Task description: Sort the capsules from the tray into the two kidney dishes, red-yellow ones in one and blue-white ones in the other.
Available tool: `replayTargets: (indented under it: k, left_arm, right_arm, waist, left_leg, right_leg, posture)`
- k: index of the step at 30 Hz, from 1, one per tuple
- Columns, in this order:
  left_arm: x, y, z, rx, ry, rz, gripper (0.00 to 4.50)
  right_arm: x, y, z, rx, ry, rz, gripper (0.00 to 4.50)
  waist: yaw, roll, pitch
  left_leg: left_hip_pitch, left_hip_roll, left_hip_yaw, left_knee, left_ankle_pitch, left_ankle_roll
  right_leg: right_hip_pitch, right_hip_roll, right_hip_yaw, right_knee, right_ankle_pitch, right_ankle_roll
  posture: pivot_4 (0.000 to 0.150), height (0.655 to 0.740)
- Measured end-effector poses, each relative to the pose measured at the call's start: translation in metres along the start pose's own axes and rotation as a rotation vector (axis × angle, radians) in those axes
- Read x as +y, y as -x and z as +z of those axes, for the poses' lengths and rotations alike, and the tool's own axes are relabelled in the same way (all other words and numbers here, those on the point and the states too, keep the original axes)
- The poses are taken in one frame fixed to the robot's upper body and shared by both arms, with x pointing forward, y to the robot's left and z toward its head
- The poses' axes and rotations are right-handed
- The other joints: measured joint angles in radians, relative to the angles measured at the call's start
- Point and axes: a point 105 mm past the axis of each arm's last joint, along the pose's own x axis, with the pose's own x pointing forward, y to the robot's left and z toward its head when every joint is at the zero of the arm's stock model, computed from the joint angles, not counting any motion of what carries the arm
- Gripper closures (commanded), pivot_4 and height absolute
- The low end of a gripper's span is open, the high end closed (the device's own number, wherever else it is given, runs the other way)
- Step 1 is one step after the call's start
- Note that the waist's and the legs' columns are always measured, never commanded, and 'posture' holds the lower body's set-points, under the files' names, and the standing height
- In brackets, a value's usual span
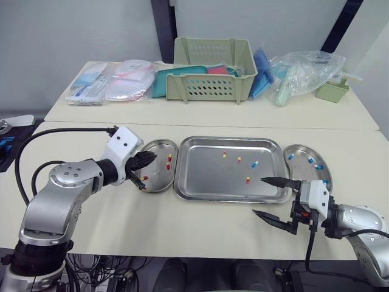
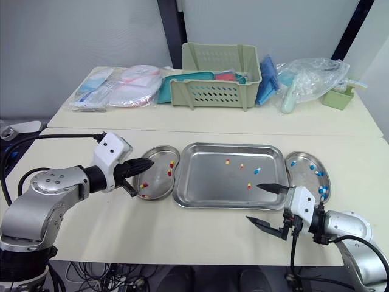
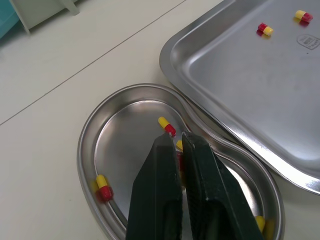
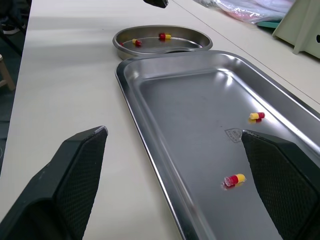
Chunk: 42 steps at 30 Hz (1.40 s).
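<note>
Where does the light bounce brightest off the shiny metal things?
Left wrist view: the tray gleams pale along its rim, and the kidney dish shines along its inner wall. Right wrist view: a bright patch crosses the tray floor, and a red-yellow capsule rests on its own reflection.

Red-yellow capsule (image 3: 179,145) mostly hidden by L gripper (image 3: 178,138), can't tell if gripped or lying in L dish (image 3: 107,125). R dish (image 1: 300,149): 6 o'clock end behind R gripper (image 1: 258,196). Tray (image 4: 150,95) cut by frame edge in both wrist views. Basket (image 1: 213,85) at 12 o'clock: contents mostly behind its wall. Packets (image 1: 91,85) at 11 o'clock: labels too small to read.
</note>
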Motion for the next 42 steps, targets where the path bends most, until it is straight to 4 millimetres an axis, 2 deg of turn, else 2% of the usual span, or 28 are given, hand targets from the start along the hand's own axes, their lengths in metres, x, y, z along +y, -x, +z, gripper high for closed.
replayTargets:
  k: [2,3,4,7,16,23,29,35,42]
  left_arm:
    - [0.003,0.000,-0.001,-0.001,0.004,0.009,4.48]
    - [0.004,0.000,-0.002,-0.002,0.006,0.018,3.93]
    - [0.007,0.000,-0.002,-0.003,0.011,0.030,3.76]
    - [0.013,0.005,0.000,-0.018,0.016,0.059,2.78]
    - [0.011,0.005,-0.006,-0.006,0.035,0.050,0.01]
    - [0.011,0.006,-0.008,0.004,0.036,0.048,0.01]
    - [0.016,0.014,-0.014,0.022,0.029,0.066,0.01]
    - [0.021,0.024,-0.010,-0.027,0.045,0.079,0.01]
    - [0.025,0.039,-0.028,-0.016,0.097,0.077,0.01]
  right_arm:
    - [0.000,0.000,0.000,-0.002,-0.001,0.000,0.00]
    - [0.000,-0.001,0.000,-0.003,-0.002,0.000,0.00]
    - [0.000,-0.001,0.000,-0.004,-0.004,-0.001,0.00]
    - [0.000,-0.003,-0.001,-0.011,-0.011,-0.001,0.00]
    - [-0.005,-0.008,0.005,-0.042,0.001,-0.030,0.00]
    - [-0.006,-0.009,0.007,-0.053,0.007,-0.039,0.00]
    - [-0.006,-0.009,0.008,-0.061,0.012,-0.039,0.00]
    - [-0.005,-0.009,0.008,-0.065,0.017,-0.036,0.00]
    - [-0.005,-0.009,0.010,-0.073,0.043,-0.036,0.00]
  waist:
    - [0.000,0.000,0.000]
    - [0.000,0.000,0.000]
    - [0.000,0.000,0.000]
    - [-0.001,0.000,0.000]
    - [-0.001,0.000,0.000]
    - [-0.001,0.000,0.000]
    - [-0.001,0.000,0.000]
    - [-0.001,0.000,0.000]
    - [-0.003,0.000,0.000]
  left_leg:
    - [0.000,0.000,0.000,0.000,0.000,0.000]
    - [0.000,0.000,0.000,0.000,0.000,0.000]
    - [0.000,0.000,0.000,0.000,0.000,0.000]
    - [0.000,0.000,0.000,0.000,0.000,0.000]
    - [0.000,0.000,0.000,0.000,0.000,0.000]
    - [0.000,0.000,0.000,0.000,0.000,0.000]
    - [0.000,0.000,0.000,0.000,0.000,0.000]
    - [0.000,0.000,0.000,0.000,0.000,0.000]
    - [0.000,0.000,0.000,0.000,0.000,0.000]
  right_leg:
    - [0.000,0.000,0.000,0.000,0.000,0.000]
    - [0.000,0.000,0.000,0.000,0.000,0.000]
    - [0.000,0.000,0.000,0.000,0.000,0.000]
    - [0.000,0.000,0.000,0.000,0.000,0.000]
    - [0.000,0.000,0.000,0.000,0.000,0.000]
    - [0.000,0.000,0.000,0.000,0.000,0.000]
    - [0.000,0.000,0.000,0.000,0.000,0.000]
    - [-0.001,0.000,0.000,0.000,0.000,0.000]
    - [-0.001,0.000,0.000,0.000,0.000,0.000]
  posture:
    - [0.150,0.7400]
    - [0.150,0.7400]
    - [0.150,0.7400]
    - [0.150,0.7400]
    - [0.150,0.7400]
    - [0.150,0.7400]
    - [0.150,0.7400]
    - [0.150,0.7400]
    - [0.150,0.7400]
